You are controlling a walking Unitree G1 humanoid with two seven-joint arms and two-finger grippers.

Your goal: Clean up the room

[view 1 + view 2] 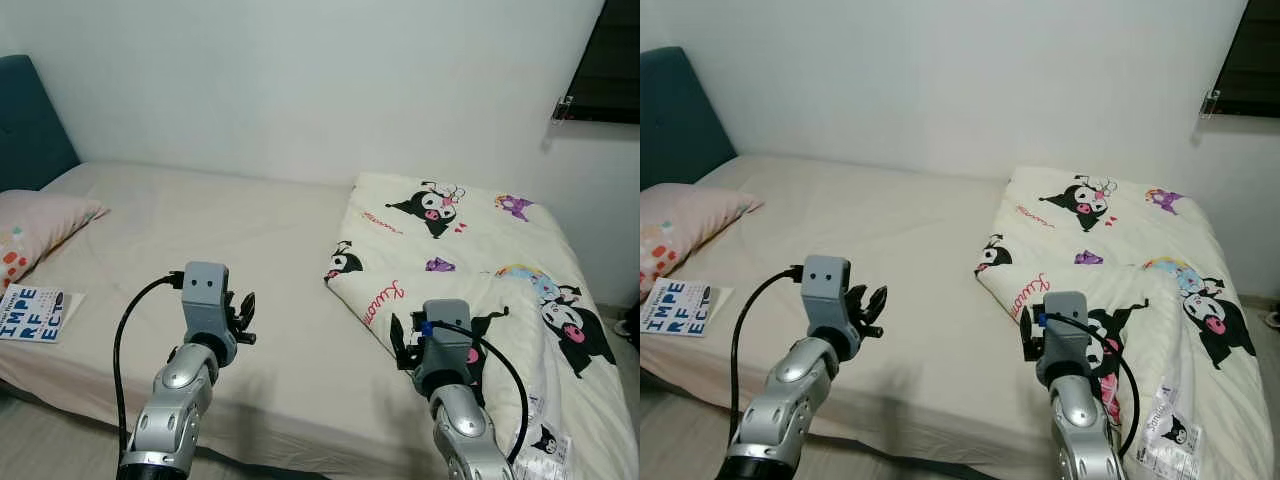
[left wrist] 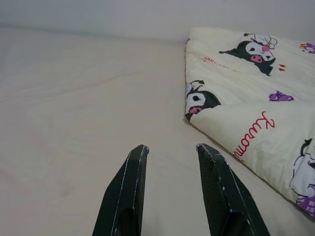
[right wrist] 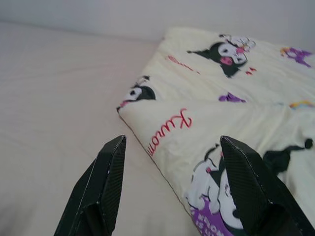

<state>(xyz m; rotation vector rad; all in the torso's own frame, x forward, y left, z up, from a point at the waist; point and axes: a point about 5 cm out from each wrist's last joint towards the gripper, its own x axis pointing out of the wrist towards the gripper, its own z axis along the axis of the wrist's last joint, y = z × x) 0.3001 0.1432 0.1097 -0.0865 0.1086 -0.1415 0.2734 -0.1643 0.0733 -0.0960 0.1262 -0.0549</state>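
Observation:
A cream blanket [image 1: 470, 250] printed with black cartoon figures lies folded over the right half of the bed [image 1: 230, 250]. Its folded corner [image 3: 133, 105] points toward the middle. My left gripper [image 1: 243, 318] hovers open over the bare beige sheet near the bed's front, with nothing between its fingers [image 2: 133, 177]. My right gripper [image 3: 171, 145] is open wide, high above the blanket's near folded edge, also holding nothing. A book [image 1: 30, 313] with blue letters on its cover lies at the bed's front left edge.
A pink pillow [image 1: 40, 225] rests at the left by the teal headboard [image 1: 30, 120]. A white wall runs behind the bed. A dark window [image 1: 610, 60] sits at the upper right. A printed tag [image 1: 545, 440] hangs at the blanket's front right.

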